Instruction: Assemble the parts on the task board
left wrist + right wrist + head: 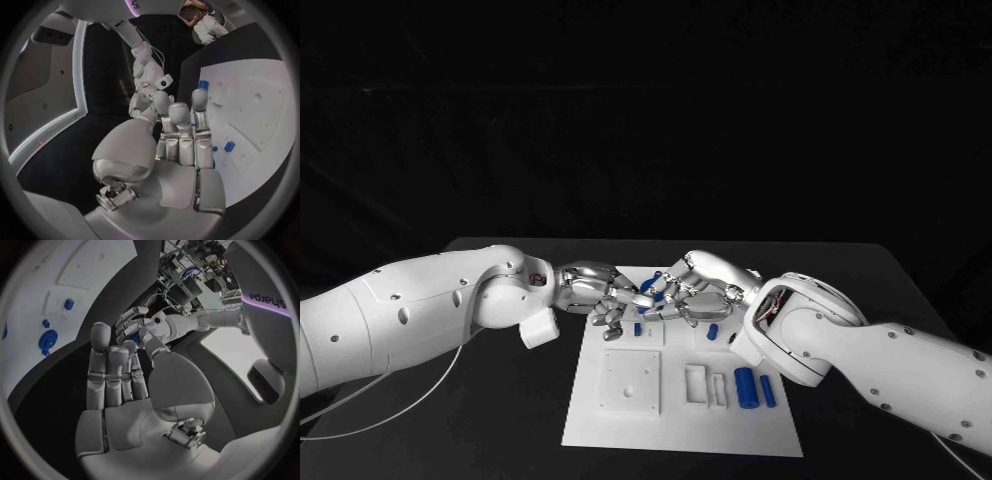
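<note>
The white task board (682,425) lies in the middle of the table. My left hand (600,290) and right hand (692,296) meet fingertip to fingertip over its far end. The left hand (181,145) has bent fingers and a bare palm. The right hand (119,375) also has its fingers bent. A small blue part (656,285) shows between the two hands, close to the right hand's fingertips (132,347); I cannot tell whether it is pinched. Two blue parts (754,387) lie at the board's right side. Small blue parts (638,328) stand below the hands.
White blocks and recesses (630,380) take up the board's near half. A round blue part (47,341) and a small blue one (69,303) sit on the board beside my right hand. Black table (862,280) surrounds the board. A white cable (387,405) trails from my left arm.
</note>
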Controlling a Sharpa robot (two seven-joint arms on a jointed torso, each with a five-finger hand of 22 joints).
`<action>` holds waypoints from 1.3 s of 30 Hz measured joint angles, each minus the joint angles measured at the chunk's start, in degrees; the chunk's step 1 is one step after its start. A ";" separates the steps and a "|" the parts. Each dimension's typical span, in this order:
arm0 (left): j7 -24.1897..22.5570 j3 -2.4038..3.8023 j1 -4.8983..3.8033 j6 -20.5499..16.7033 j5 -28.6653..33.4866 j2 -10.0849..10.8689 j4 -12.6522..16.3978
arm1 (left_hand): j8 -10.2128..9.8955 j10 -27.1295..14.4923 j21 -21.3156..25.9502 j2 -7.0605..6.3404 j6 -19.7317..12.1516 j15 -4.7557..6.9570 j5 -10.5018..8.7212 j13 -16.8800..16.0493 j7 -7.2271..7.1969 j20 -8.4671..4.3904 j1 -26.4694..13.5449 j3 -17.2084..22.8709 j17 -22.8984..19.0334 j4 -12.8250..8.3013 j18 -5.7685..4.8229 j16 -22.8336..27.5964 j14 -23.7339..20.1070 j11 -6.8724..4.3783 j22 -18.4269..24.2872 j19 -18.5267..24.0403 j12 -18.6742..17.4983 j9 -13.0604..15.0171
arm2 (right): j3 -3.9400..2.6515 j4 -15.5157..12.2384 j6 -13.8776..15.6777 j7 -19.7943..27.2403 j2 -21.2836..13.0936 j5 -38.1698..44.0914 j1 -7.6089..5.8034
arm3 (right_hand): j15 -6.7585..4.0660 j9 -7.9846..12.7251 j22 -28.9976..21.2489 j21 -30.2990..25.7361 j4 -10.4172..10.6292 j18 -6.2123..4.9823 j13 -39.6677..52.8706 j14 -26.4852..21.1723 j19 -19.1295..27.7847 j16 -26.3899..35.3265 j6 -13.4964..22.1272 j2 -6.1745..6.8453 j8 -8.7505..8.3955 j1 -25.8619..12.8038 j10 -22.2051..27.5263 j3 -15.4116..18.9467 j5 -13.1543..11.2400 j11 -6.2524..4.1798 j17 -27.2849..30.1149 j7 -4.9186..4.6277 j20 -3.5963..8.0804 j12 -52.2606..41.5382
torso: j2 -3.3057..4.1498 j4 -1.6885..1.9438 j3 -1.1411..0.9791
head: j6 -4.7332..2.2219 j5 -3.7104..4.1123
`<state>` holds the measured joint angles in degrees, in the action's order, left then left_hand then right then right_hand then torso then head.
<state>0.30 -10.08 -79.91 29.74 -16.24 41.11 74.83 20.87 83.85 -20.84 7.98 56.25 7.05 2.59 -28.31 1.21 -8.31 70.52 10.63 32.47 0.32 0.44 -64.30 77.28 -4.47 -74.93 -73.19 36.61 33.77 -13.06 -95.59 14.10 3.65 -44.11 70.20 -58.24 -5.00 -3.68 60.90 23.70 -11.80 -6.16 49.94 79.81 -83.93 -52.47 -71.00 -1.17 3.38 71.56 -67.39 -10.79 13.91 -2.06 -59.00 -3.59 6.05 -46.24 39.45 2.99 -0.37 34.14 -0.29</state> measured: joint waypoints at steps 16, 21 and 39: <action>0.95 0.02 -0.02 -0.90 1.06 0.07 -0.24 | -4.99 -0.43 0.34 -3.61 0.45 -0.22 0.28 -0.08 1.34 0.38 -5.24 -13.76 -0.11 2.10 0.00 0.00 -0.22 0.82 0.01 0.10 0.00 -9.82 | 0.05 0.32 1.35 -1.27 0.14 1.11 0.06 | -0.19 0.01 1.09 -0.29 -0.05 0.01 0.51 0.19 0.00 0.00 -0.34 0.21 0.00 -0.14 -0.22 -1.98 -2.20 -0.19 -0.27 -0.04 -0.02 0.55 | 0.01 -0.02 0.01 | 0.05 -0.06; 1.07 0.02 -0.02 -1.10 1.53 0.09 -0.27 | -5.96 -0.63 0.56 -3.80 0.13 -0.43 0.28 -0.15 1.86 0.53 -5.82 -16.85 -0.18 2.87 0.00 -0.06 -0.43 1.02 0.01 0.10 0.00 -13.58 | 0.05 0.42 1.53 -1.74 0.11 1.44 0.07 | -0.19 0.01 1.26 -0.29 -0.04 0.01 0.57 0.19 0.00 0.00 -0.39 0.36 0.00 -0.29 -0.51 -2.00 -2.20 -0.30 -0.27 -0.01 -0.02 0.55 | 0.02 -0.02 0.01 | 0.07 0.03; 1.60 0.01 -0.05 -1.67 2.51 0.16 -0.32 | -3.72 -0.83 0.79 -0.40 0.01 -0.62 5.58 -0.21 1.96 0.53 -2.80 -15.87 -0.68 -0.59 0.00 -0.26 -0.62 1.22 0.02 0.10 0.34 -18.90 | 0.10 0.41 2.88 -3.00 0.11 2.63 0.10 | -0.33 0.01 1.66 -0.29 1.68 0.02 0.63 0.35 -0.22 0.01 -0.71 1.44 0.00 -1.36 -0.61 -3.71 -1.69 -0.19 -0.26 0.01 0.19 0.78 | 0.03 -0.02 -0.02 | 0.19 0.23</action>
<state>1.90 -10.07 -79.95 28.07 -13.73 41.28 74.52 17.15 83.02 -20.05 7.58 56.26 6.43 8.17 -28.52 3.17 -7.78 67.73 -5.24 31.79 -0.27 0.44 -64.56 76.66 -3.25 -74.91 -73.09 36.95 14.87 -12.96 -95.18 16.98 0.64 -43.99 72.82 -58.14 -5.33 -3.67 62.56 23.41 -10.12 -6.15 50.57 80.15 -84.15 -52.46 -71.71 0.27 3.38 70.20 -68.00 -14.50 12.21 -2.24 -59.25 -3.58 6.24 -45.46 39.47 2.98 -0.38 34.33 -0.07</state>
